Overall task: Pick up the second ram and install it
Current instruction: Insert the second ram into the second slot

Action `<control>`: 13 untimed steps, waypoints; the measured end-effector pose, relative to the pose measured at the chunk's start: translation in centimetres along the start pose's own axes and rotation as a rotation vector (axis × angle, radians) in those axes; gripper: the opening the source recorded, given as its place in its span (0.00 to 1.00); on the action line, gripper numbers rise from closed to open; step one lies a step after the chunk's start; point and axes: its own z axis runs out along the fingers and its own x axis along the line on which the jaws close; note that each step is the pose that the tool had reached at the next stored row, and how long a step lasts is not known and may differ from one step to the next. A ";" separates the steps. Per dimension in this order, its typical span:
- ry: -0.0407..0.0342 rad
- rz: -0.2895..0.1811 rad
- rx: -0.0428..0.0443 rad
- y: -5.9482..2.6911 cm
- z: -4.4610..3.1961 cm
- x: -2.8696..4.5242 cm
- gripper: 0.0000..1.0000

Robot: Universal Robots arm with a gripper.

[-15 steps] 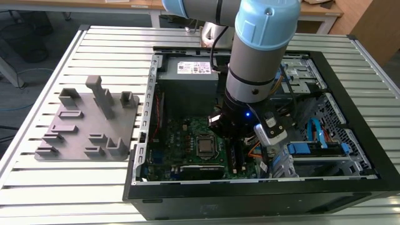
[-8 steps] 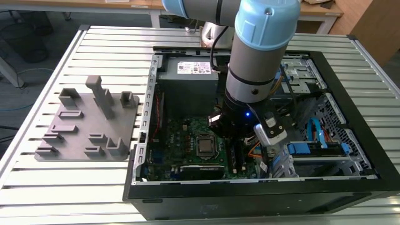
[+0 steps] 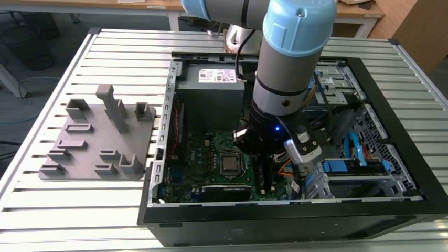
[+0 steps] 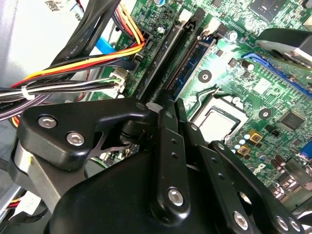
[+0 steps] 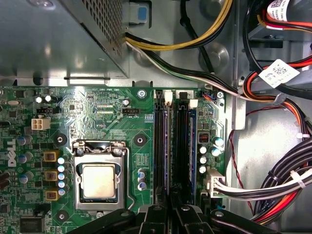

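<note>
The slim blue circuit-board ram stick is seen standing in a long black motherboard slot, apparently seated, while the black gripper, fingers drawn together and empty, hovers above.

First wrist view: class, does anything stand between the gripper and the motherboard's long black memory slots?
Nothing visible does. The gripper sits right over the black slots, and the cable bundle lies off to one side, clear of them.

Green motherboard, blue ram
</note>
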 end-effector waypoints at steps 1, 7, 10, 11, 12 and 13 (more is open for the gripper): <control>0.0000 0.000 -0.0001 -0.01 -0.02 0.00 0.14; 0.0001 0.001 -0.0014 -0.04 -0.05 -0.01 0.14; 0.0003 0.006 -0.0017 -0.04 -0.04 -0.02 0.14; 0.0004 0.007 -0.0018 -0.04 -0.04 -0.02 0.14; 0.0005 0.007 -0.0018 -0.05 -0.05 -0.03 0.14; 0.0004 0.007 -0.0019 -0.05 -0.04 -0.03 0.14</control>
